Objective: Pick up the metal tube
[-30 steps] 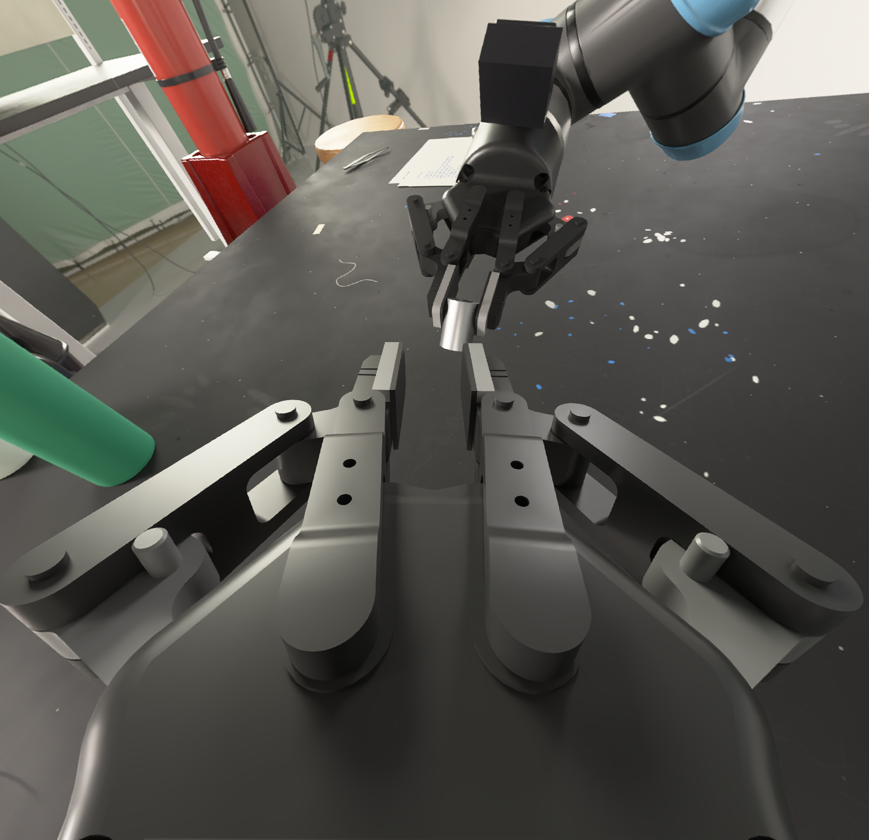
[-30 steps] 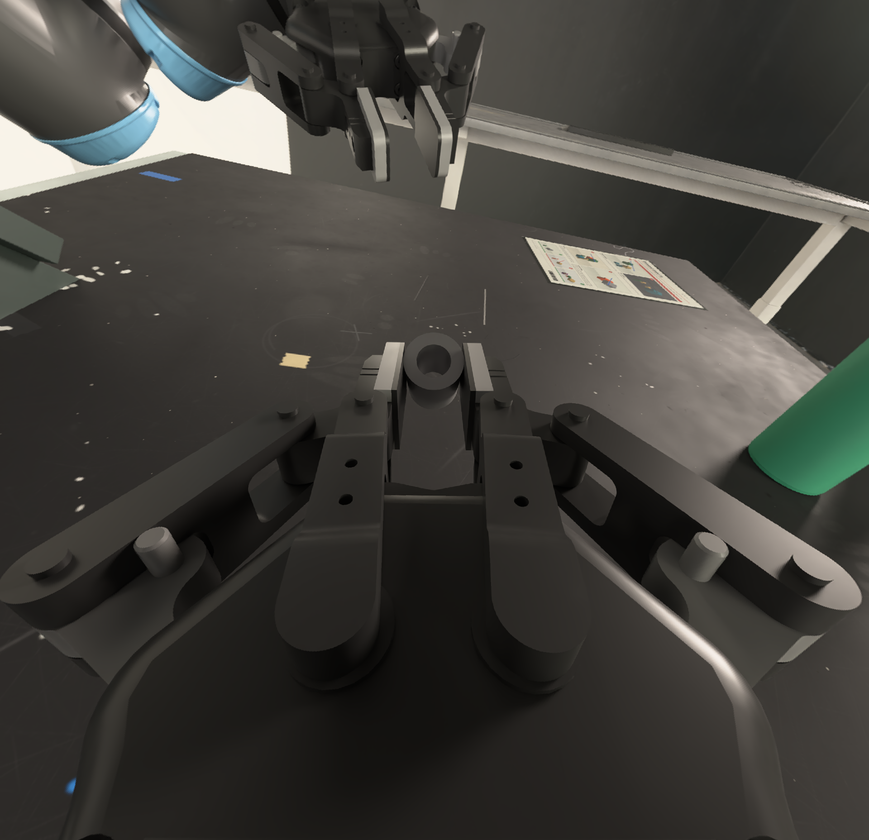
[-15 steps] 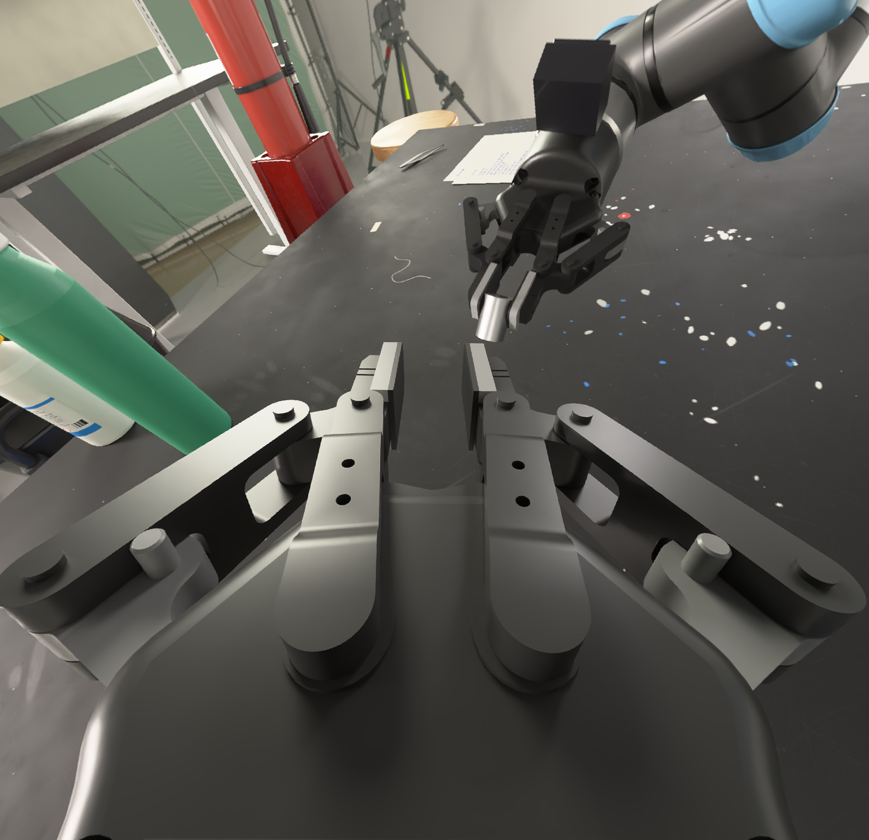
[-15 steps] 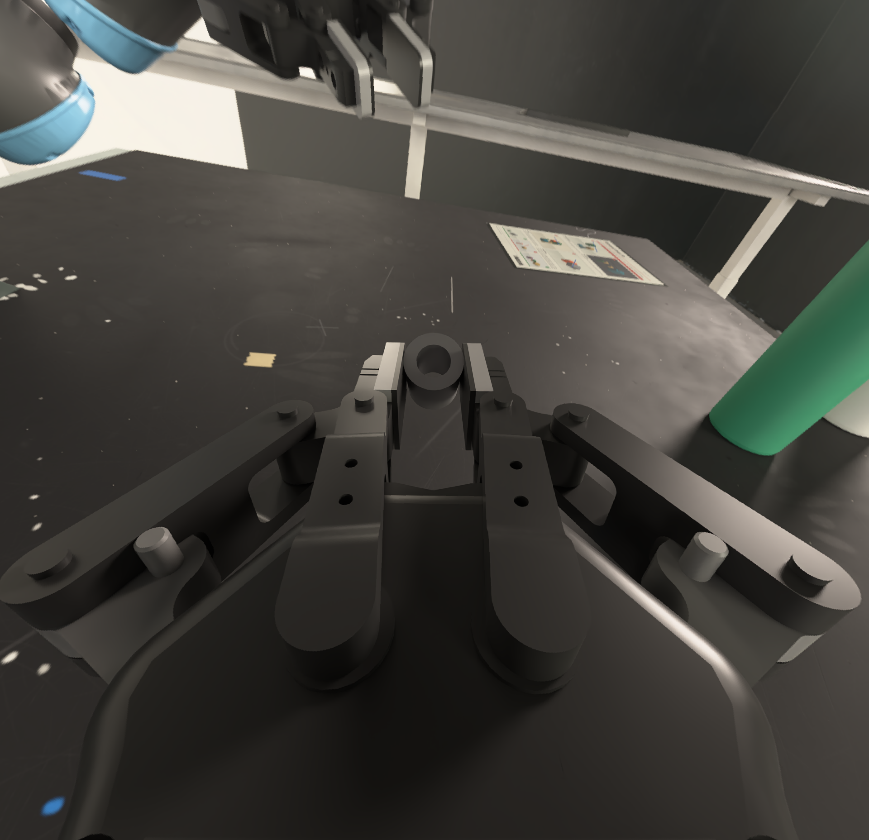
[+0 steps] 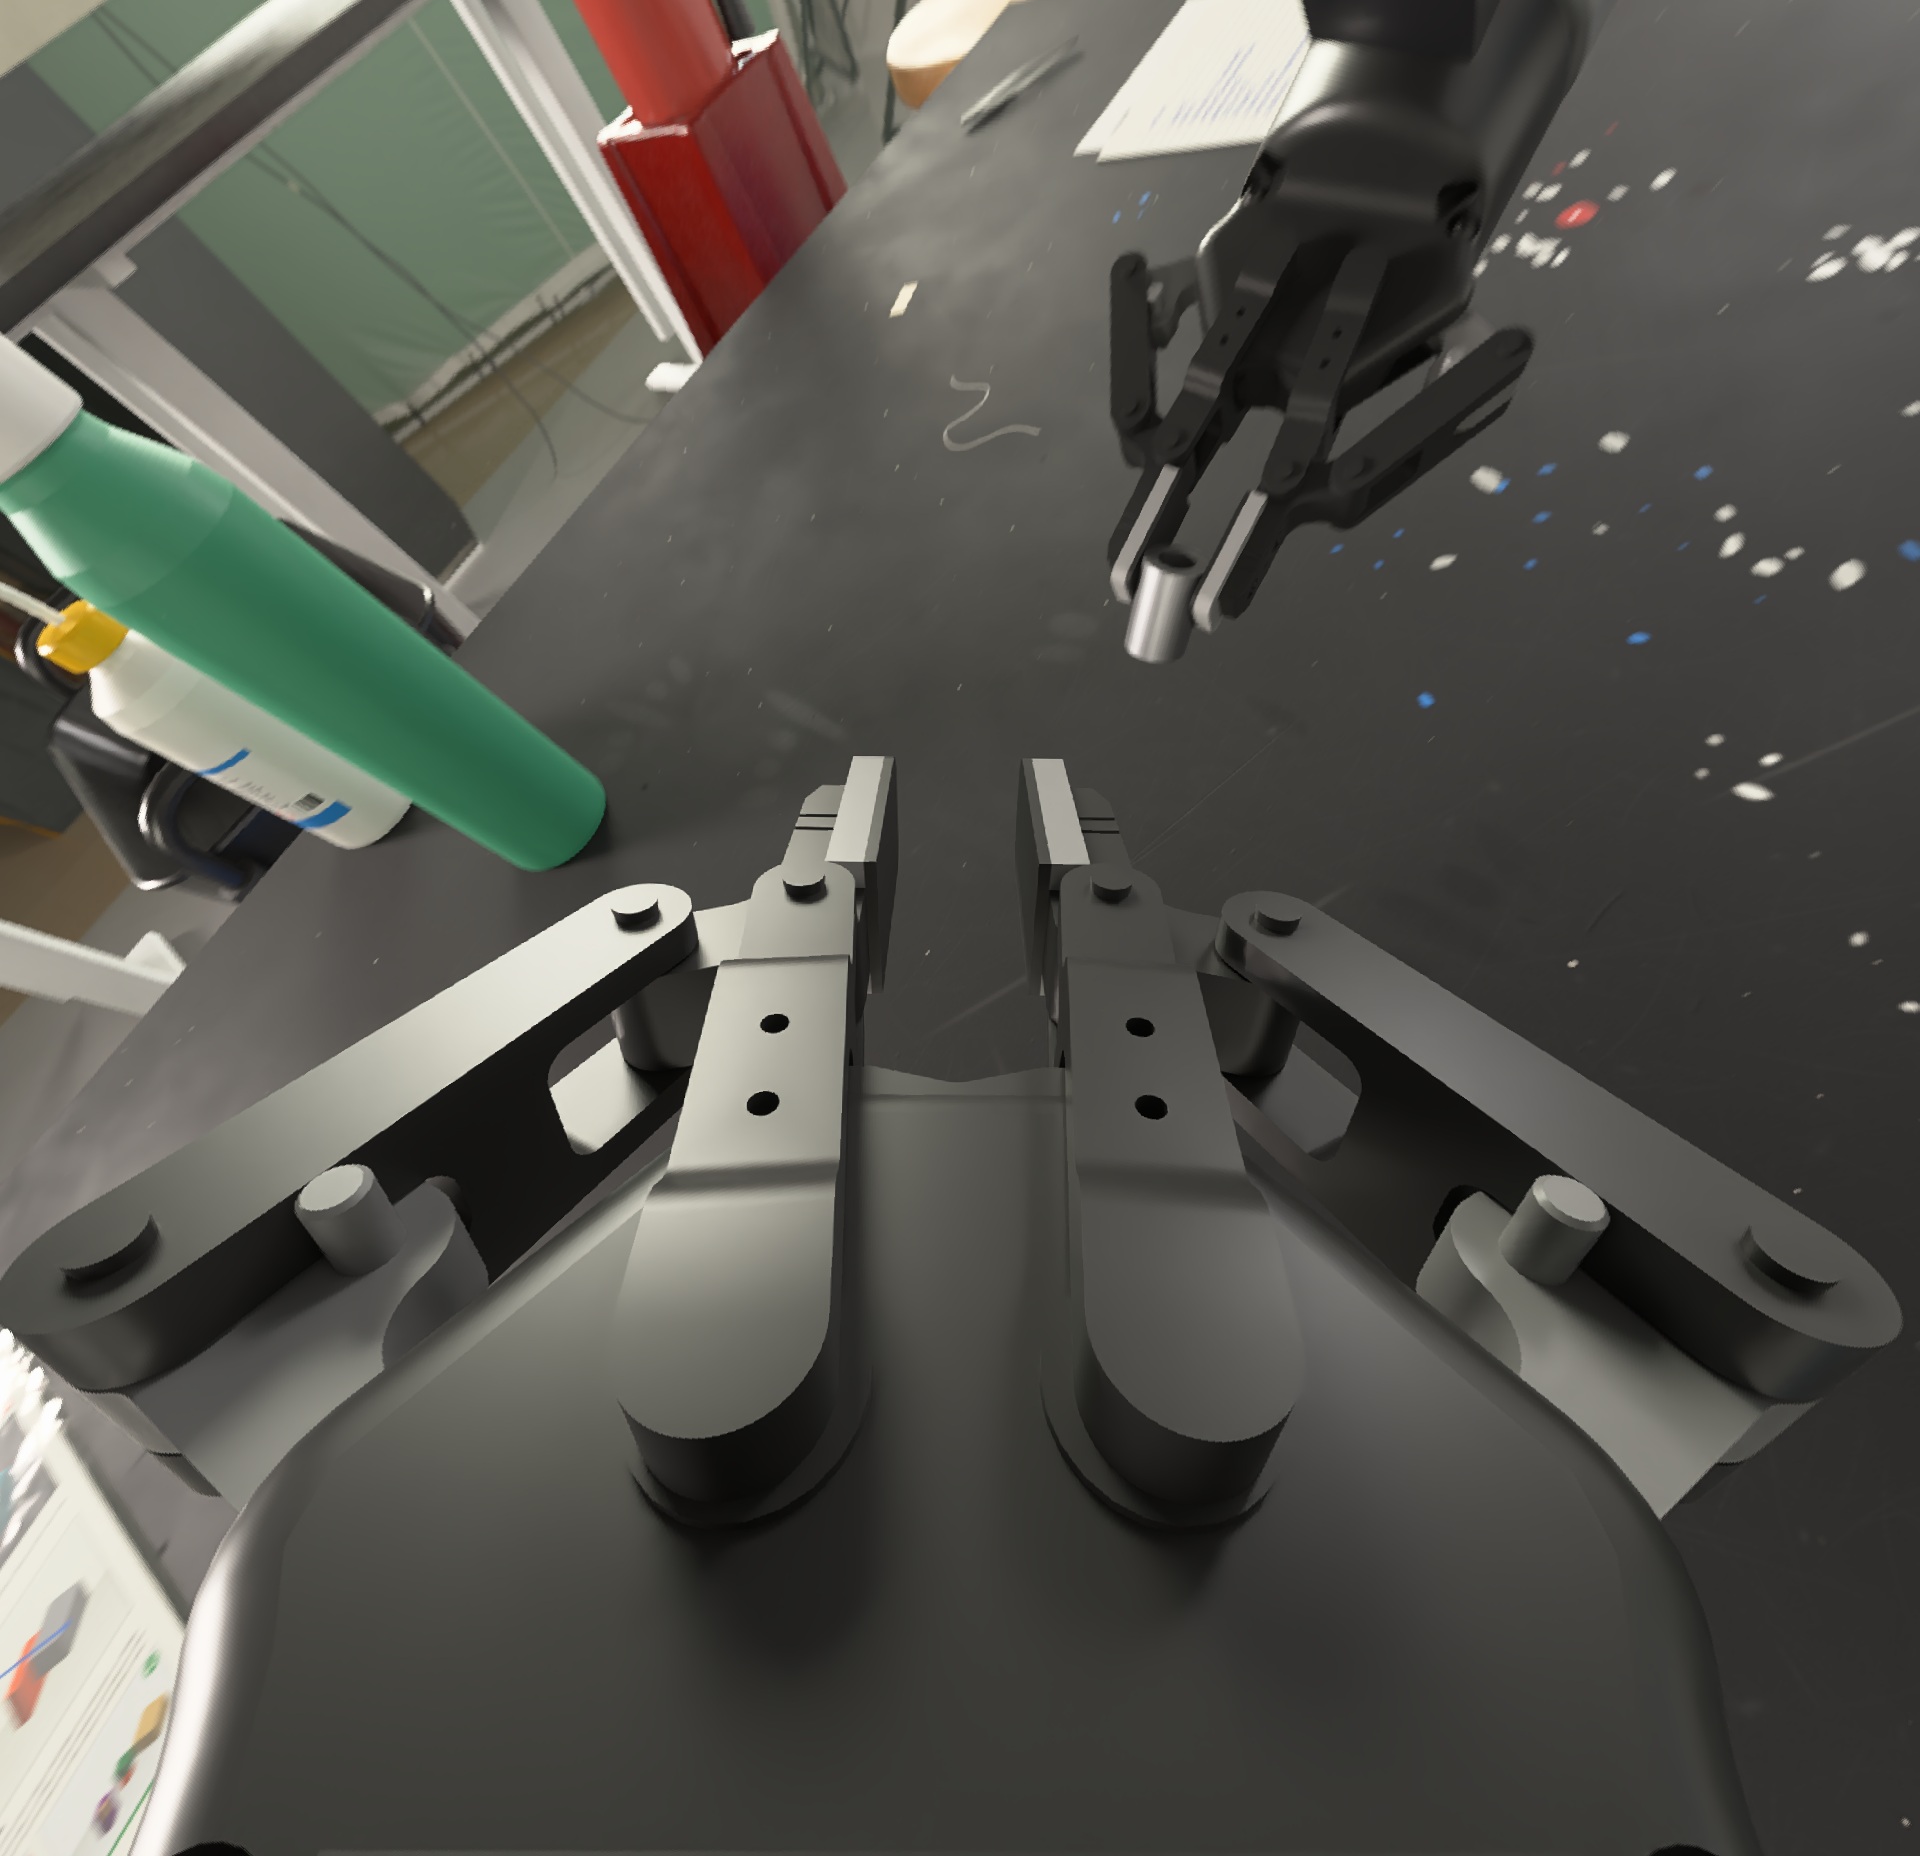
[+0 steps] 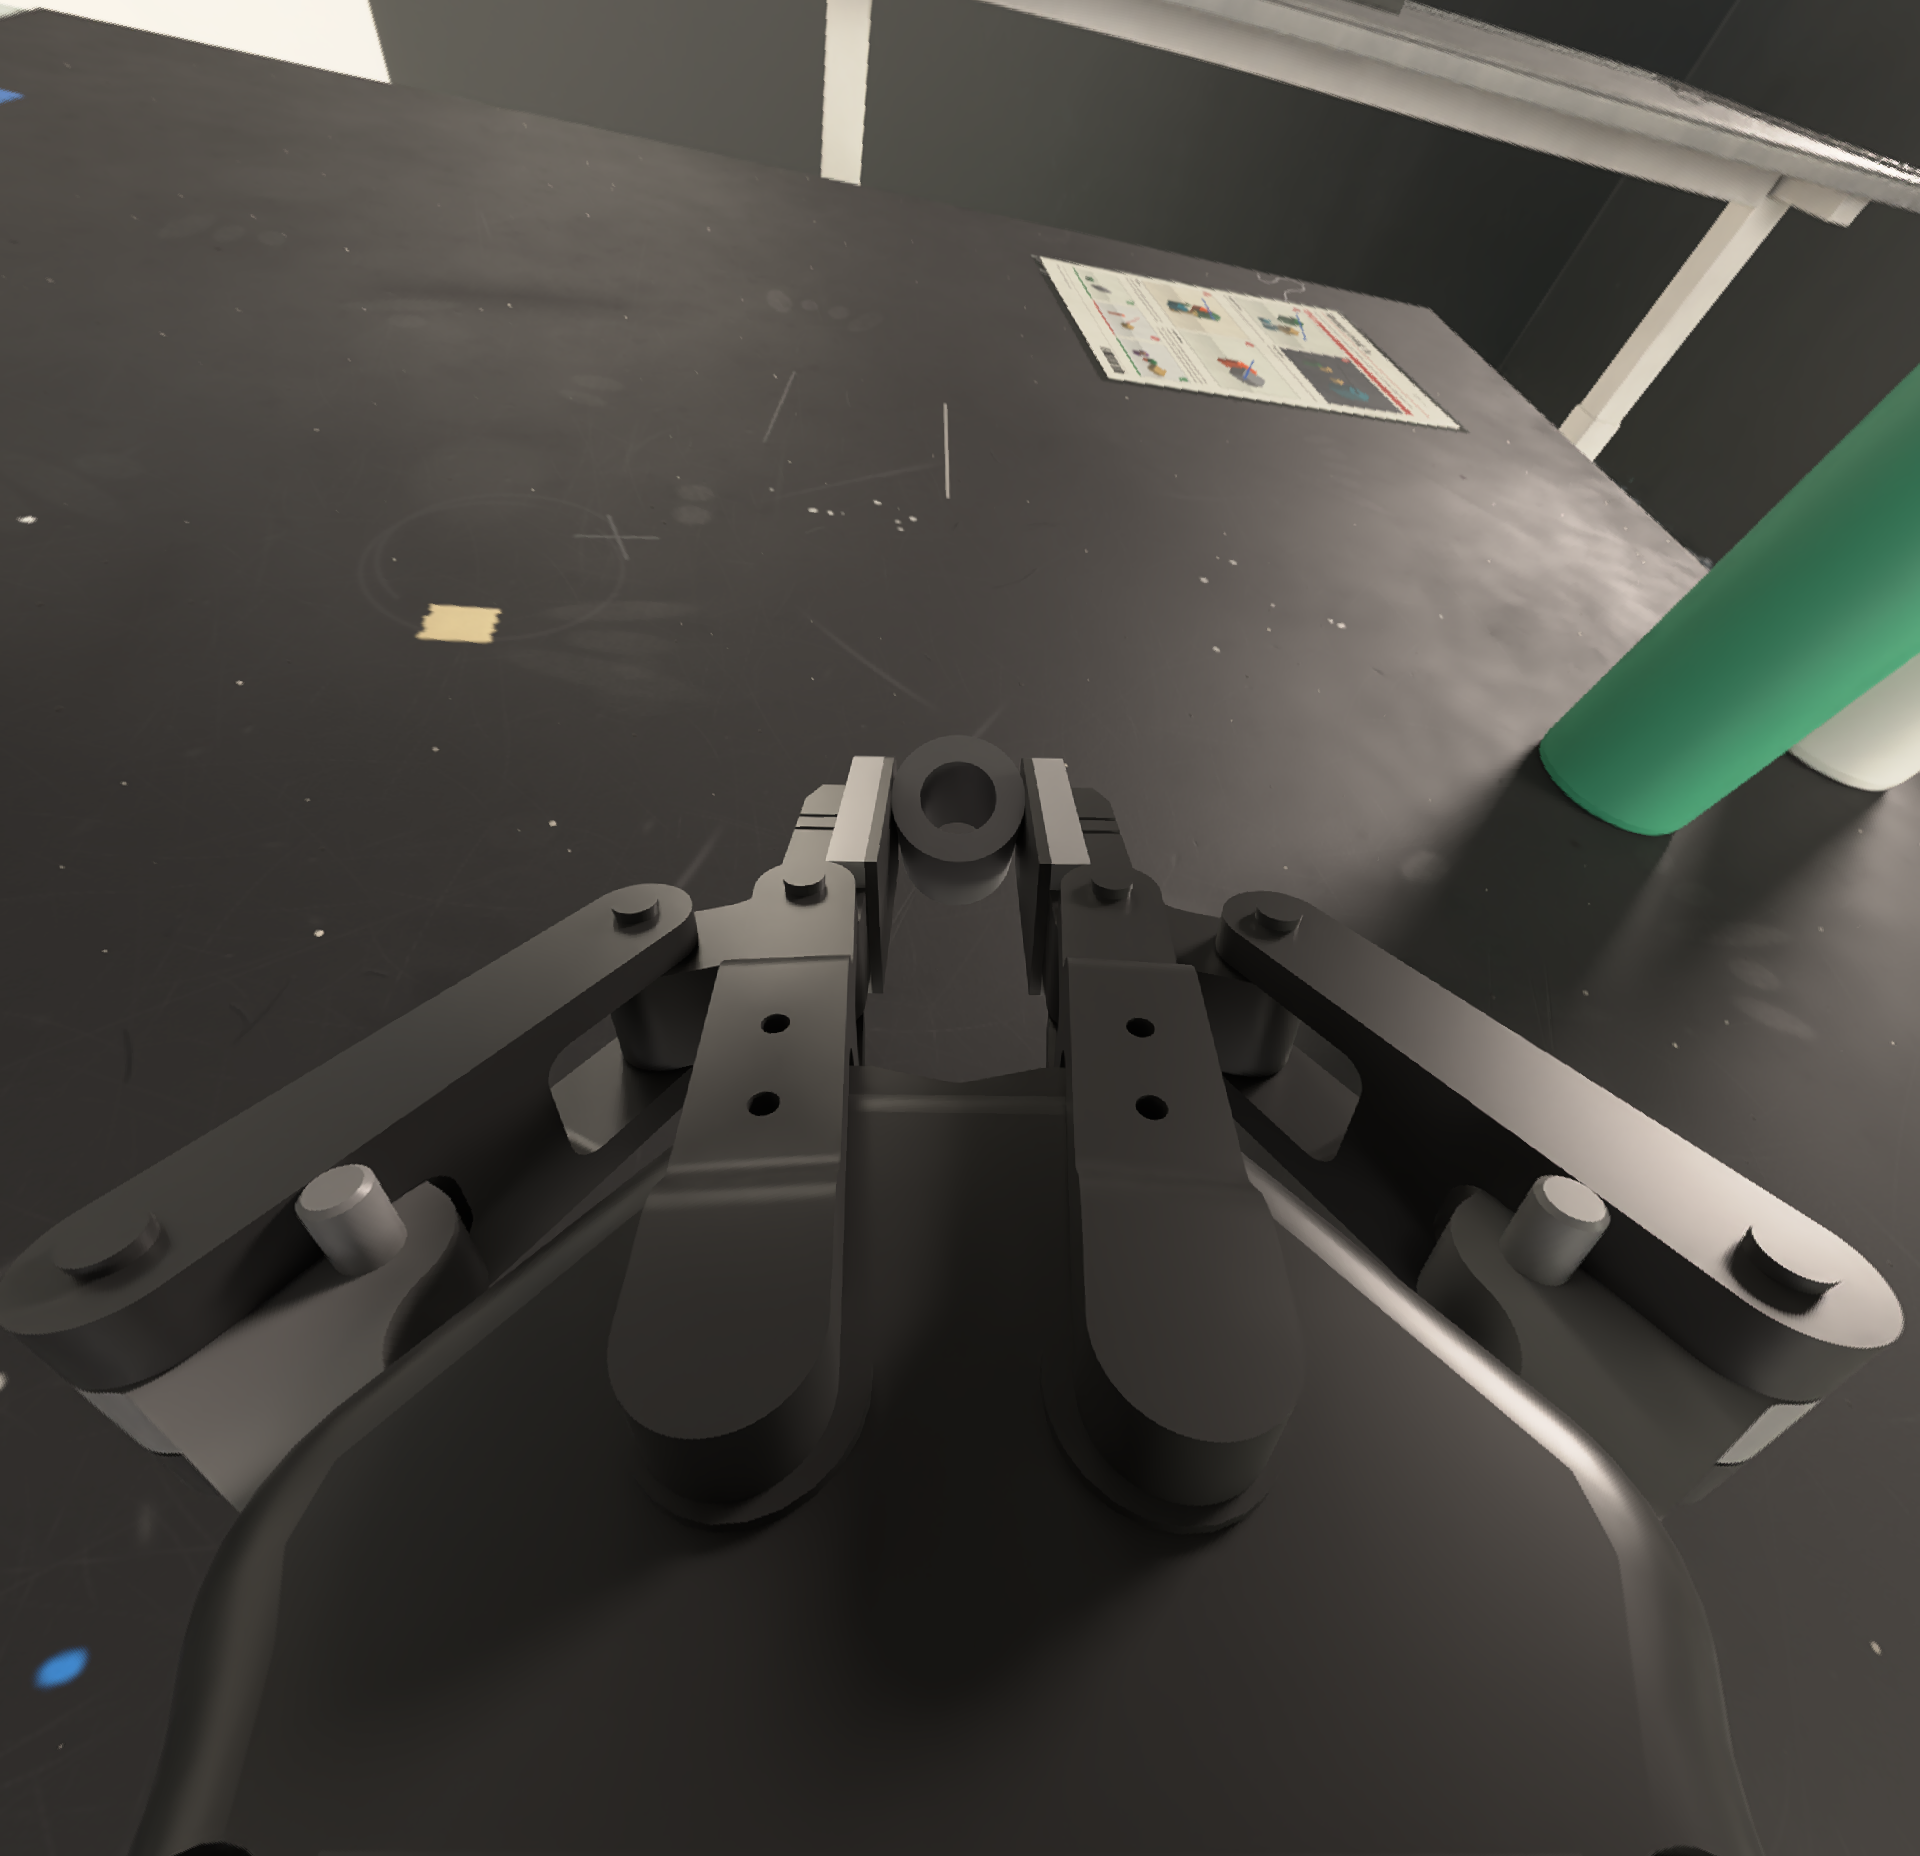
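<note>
The right gripper (image 6: 958, 809) has its 2 fingers closed on the tube (image 6: 958, 804), held clear above the table (image 6: 520, 404). Judged best: keep the squeeze steady and lift smoothly. The left gripper (image 5: 958, 809), near the tube, is part open and empty.

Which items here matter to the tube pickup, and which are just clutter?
Job:
metal tube, held off the table
right gripper, shut on it
left gripper, empty

Lying about:
green bottle
white bottle
printed sheet
red extinguisher
</note>
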Controlling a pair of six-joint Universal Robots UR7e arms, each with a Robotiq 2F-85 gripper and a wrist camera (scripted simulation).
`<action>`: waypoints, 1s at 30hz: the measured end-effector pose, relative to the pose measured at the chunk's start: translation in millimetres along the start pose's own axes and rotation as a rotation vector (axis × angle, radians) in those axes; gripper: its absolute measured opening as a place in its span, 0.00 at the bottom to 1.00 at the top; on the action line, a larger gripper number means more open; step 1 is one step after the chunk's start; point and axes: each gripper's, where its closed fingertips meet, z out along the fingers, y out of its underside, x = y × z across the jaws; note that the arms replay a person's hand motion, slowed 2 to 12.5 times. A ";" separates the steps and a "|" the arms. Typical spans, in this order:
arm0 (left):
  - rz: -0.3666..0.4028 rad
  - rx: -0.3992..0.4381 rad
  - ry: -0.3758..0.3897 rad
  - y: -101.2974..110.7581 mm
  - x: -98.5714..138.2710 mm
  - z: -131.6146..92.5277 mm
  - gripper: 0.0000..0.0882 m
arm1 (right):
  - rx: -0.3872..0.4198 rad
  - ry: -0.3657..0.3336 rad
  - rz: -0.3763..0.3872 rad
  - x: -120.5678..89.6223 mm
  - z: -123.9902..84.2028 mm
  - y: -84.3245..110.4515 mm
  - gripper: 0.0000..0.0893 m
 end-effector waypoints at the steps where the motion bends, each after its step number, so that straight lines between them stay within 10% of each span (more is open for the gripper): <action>1: 0.007 -0.023 -0.011 3.2 -1.7 0.6 0.24 | -0.007 0.003 0.002 0.9 0.1 1.7 0.23; 30: 0.195 -0.486 -0.203 73.8 -48.2 -70.7 0.27 | -0.208 0.071 0.053 18.5 3.4 46.7 0.23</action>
